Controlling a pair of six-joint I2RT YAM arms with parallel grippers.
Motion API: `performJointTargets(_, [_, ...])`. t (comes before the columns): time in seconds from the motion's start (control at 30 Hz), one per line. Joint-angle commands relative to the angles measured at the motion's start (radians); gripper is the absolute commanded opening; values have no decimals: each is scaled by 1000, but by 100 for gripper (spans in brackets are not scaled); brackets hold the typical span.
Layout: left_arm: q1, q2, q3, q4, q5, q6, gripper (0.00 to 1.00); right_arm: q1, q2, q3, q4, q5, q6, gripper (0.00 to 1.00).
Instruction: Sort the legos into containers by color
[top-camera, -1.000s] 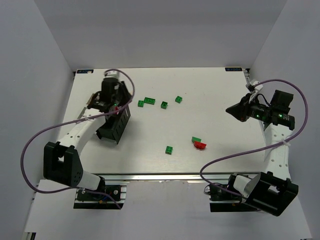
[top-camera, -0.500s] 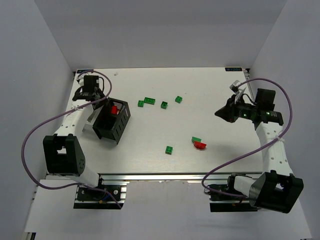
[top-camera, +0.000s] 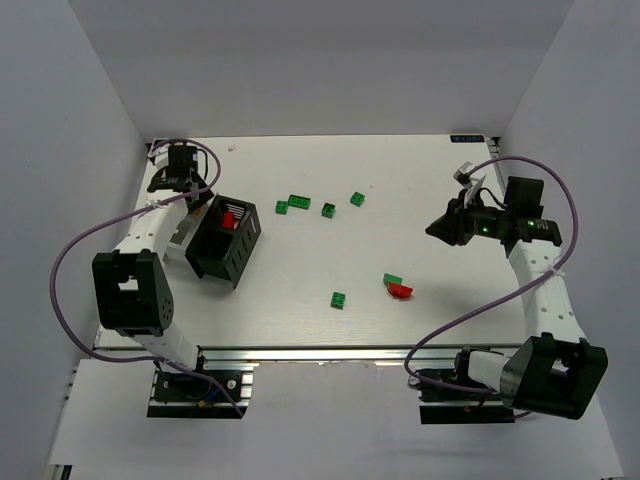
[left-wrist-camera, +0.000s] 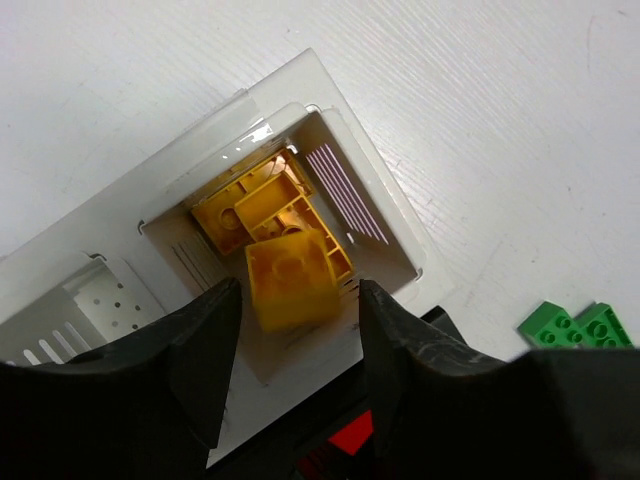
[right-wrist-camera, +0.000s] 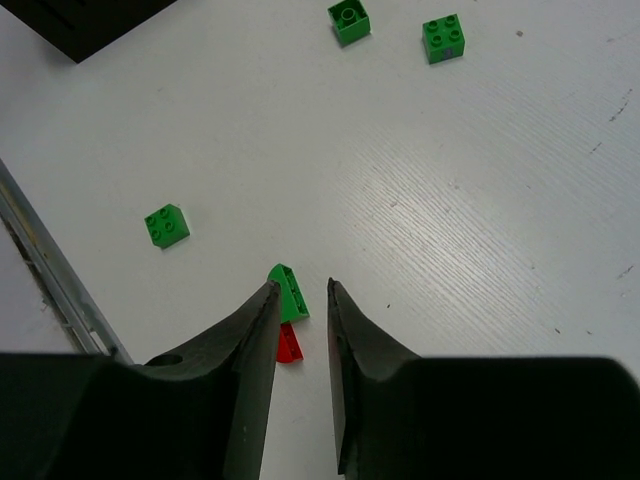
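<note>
Yellow studded plastic legos (left-wrist-camera: 262, 205) lie in a white square bin (left-wrist-camera: 350, 190) below the left gripper (left-wrist-camera: 300, 292). Its jaws stand apart around one yellow brick (left-wrist-camera: 290, 278) without touching it. The right gripper (right-wrist-camera: 302, 288), slightly parted and holding nothing, hangs over a green wedge brick (right-wrist-camera: 290, 290) and a red brick (right-wrist-camera: 288, 345) on the white table (right-wrist-camera: 450, 200).

Landmark: white bin (left-wrist-camera: 345, 185), open-topped, seen from above on the white table (left-wrist-camera: 500, 120). Inside it lay yellow-orange legos (left-wrist-camera: 255, 205), hollow undersides up. Over its near part, one yellow brick (left-wrist-camera: 288, 275) sat between the parted fingers of the left gripper (left-wrist-camera: 300, 290), with a clear gap to one finger. Beside the bin stood a second white bin (left-wrist-camera: 70, 300). Green bricks (left-wrist-camera: 578, 328) lay well apart from it. A red piece (left-wrist-camera: 350, 440) showed below it, largely hidden.
</note>
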Motion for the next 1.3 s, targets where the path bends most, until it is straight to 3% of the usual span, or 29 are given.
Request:
performJointTargets(0.0, [2,-19,31,-12,-20,-11,61,11,11,-4,18,5,-24,32])
performJointTargets(0.13, [2,-39,26,-14,-12,-9,66,27,20,-4,16,11,-31,34])
performJointTargets(0.57, [2,-137,-1,-17,47,-12,67,59,9,-21,18,31,-44,37])
performJointTargets(0.77, [2,-224,-67,30,156,27,76,82,1,-7,-16,54,-73,37])
performJointTargets(0.9, [2,-362,-179,75,248,102,82,106,-12,-4,-44,74,-113,38])
performJointTargets(1.07, [2,-537,-300,84,299,141,98,160,-25,-25,-62,100,-151,43])
performJointTargets(1.27, [2,-755,-438,78,429,126,98,257,-26,-68,-44,155,-165,52])
